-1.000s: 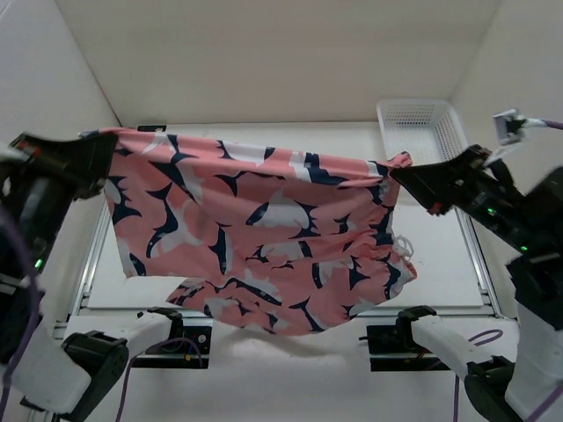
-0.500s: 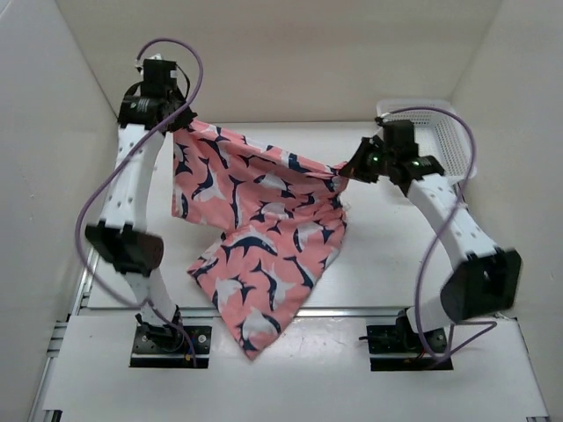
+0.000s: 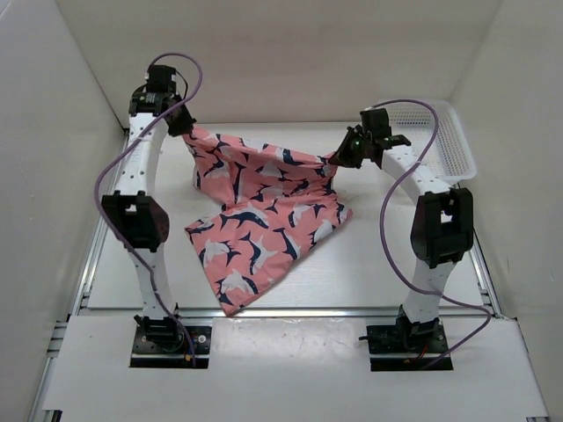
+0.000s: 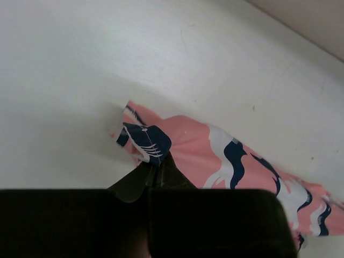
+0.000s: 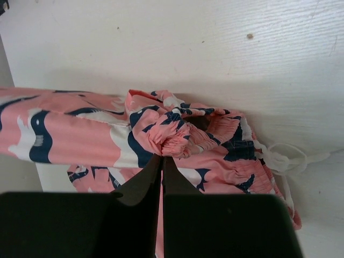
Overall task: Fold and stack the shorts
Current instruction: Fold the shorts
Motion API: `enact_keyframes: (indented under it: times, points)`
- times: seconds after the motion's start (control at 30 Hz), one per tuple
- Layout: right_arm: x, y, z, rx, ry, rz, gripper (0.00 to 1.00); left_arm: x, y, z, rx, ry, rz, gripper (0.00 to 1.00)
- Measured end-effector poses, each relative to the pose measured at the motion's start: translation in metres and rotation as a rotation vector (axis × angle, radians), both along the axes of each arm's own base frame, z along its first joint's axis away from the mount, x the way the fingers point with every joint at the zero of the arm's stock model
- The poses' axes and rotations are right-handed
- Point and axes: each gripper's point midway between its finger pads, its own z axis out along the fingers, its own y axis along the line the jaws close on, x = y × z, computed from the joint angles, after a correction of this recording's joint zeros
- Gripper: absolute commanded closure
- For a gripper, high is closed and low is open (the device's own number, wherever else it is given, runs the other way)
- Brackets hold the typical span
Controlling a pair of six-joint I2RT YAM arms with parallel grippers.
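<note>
My left gripper (image 3: 186, 128): clenched on the far-left corner of the shorts (image 3: 264, 211). In the left wrist view my fingertips (image 4: 156, 167) meet on a navy-printed fold of cloth.
My right gripper (image 3: 339, 158): clamped on the far-right corner. The right wrist view shows bunched, gathered waistband pinched between my closed fingertips (image 5: 162, 158).
The shorts: coral-pink with navy-and-white shapes, strung between my two grippers and pulled nearly straight between them along the top edge. The rest drapes down onto the table (image 3: 387, 255) and spreads toward the near left, with the lowest corner near the front edge.
Drawstring (image 5: 285, 156): white and looped, lying just beside the pinched waistband.
Basket (image 3: 444, 132): white mesh, at the table's far-right corner, apart from the shorts and beyond my right arm.
</note>
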Motion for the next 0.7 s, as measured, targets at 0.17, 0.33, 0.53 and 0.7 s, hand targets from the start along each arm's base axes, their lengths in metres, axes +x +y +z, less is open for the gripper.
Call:
enact_keyframes:
  times: [0.17, 0.33, 0.53, 0.7]
  points:
    - [-0.005, -0.008, 0.003, -0.005, 0.002, -0.005, 1.00, -0.088, -0.008, 0.018, -0.022, 0.044, -0.029, 0.90]
    - [-0.027, -0.023, 0.004, -0.020, 0.019, -0.010, 1.00, -0.183, -0.043, 0.046, -0.082, -0.016, -0.127, 0.90]
    - [-0.053, -0.037, -0.005, -0.046, 0.053, -0.005, 1.00, -0.281, -0.079, 0.008, -0.153, 0.047, -0.247, 0.90]
    - [-0.079, -0.057, -0.022, -0.080, 0.109, -0.028, 1.00, -0.338, -0.101, -0.060, -0.191, 0.235, -0.286, 0.90]
